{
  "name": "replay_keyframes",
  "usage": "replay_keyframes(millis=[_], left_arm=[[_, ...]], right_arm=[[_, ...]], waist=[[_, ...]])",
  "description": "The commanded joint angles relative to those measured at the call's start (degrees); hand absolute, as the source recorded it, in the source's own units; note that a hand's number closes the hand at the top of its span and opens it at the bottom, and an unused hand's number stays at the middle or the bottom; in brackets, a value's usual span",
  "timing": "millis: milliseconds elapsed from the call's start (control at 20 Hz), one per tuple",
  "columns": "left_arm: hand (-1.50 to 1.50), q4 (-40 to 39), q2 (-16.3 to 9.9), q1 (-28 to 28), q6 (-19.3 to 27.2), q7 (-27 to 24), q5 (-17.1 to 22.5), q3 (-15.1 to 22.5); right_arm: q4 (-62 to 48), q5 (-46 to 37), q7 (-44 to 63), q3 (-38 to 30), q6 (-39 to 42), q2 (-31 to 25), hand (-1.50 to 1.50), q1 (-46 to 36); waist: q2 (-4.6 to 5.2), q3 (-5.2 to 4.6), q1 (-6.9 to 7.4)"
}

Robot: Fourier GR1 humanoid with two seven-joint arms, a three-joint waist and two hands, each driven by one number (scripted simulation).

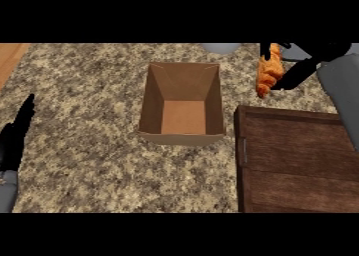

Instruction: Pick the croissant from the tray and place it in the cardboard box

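Note:
My right hand (300,62) is raised at the upper right, its fingers curled round the orange croissant (268,75), which hangs on end above the counter. The croissant is just right of the open cardboard box (182,132), beyond the far edge of the dark wooden tray (300,165). The box stands upright in the middle of the counter with nothing visible inside. The tray's surface shows bare. My left hand (12,137) rests open at the left edge, fingers pointing up.
The speckled granite counter (86,100) spreads around the box. A strip of wood floor (5,60) shows at the upper left. A grey rounded object (220,47) peeks in at the top edge behind the box.

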State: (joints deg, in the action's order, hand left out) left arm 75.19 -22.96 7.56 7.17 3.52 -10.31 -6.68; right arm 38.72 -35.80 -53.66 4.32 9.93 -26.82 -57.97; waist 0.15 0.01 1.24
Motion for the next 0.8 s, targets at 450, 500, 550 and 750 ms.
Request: replay_keyframes(millis=[450, 500, 550, 750], left_arm=[[0.00, 0.4, -0.8, -1.4, -1.6, 0.1, 0.1, -1.7], [0.00, 1.7, 0.0, -2.3, -0.4, 0.3, -0.6, -1.4], [0.00, 1.5, -0.4, -1.1, -1.7, 0.7, -0.2, -1.3], [0.00, 1.4, 0.4, -0.9, -1.1, 0.1, -0.9, -1.2]], right_arm=[[3.3, 5.8, 22.8, 0.5, 11.8, 18.6, 1.50, -8.3], [6.5, 7.2, 26.2, 0.4, 14.0, 19.7, 1.50, -7.9], [2.2, 6.5, 26.2, -0.9, 12.1, 19.8, 1.50, -11.2], [0.9, 4.2, 26.8, 1.6, 8.3, 25.9, 1.50, -8.9]], waist=[[-0.29, -0.04, -0.80], [-0.55, -0.03, -1.26], [-0.13, -0.03, -0.49], [-0.04, -0.02, -0.43]])
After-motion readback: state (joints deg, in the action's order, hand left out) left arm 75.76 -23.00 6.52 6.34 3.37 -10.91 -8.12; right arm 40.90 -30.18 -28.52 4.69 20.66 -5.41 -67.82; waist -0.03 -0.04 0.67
